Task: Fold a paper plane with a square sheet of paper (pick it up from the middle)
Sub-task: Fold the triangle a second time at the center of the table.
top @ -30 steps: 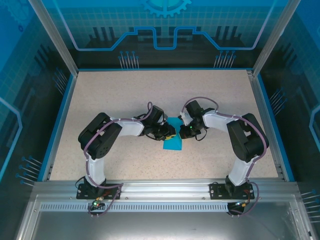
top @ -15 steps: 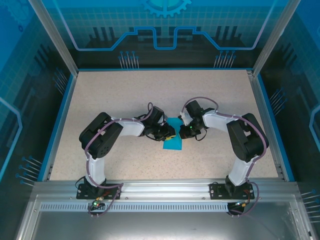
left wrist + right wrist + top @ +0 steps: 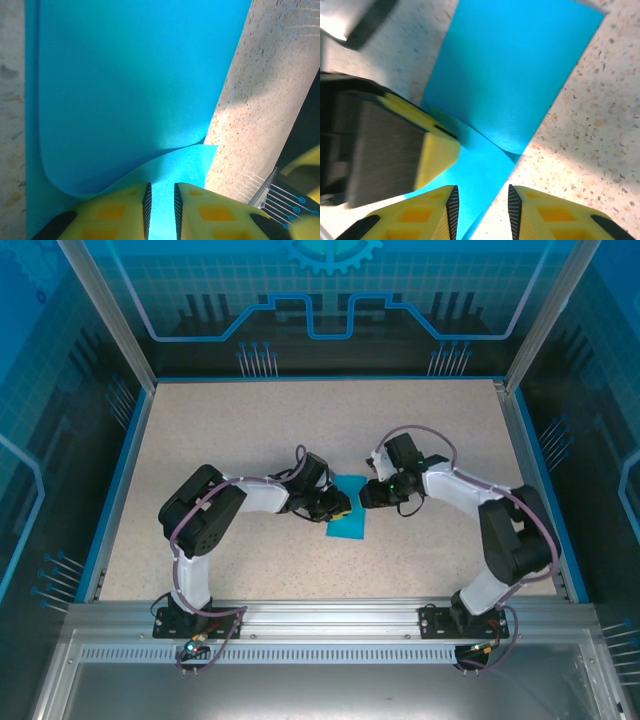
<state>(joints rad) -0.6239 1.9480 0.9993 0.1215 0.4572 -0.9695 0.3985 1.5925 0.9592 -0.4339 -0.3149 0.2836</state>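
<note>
The left gripper [image 3: 161, 189] is seen closed to a narrow gap on a curled-up flap of the square sheet of paper [image 3: 130, 75], which is pinched between its yellow fingers. The right gripper [image 3: 481, 195] is held partly open just beside it, over the sheet's edge, with nothing gripped. The sheet is laid near the middle of the tabletop [image 3: 250, 420], between the two grippers.
</note>
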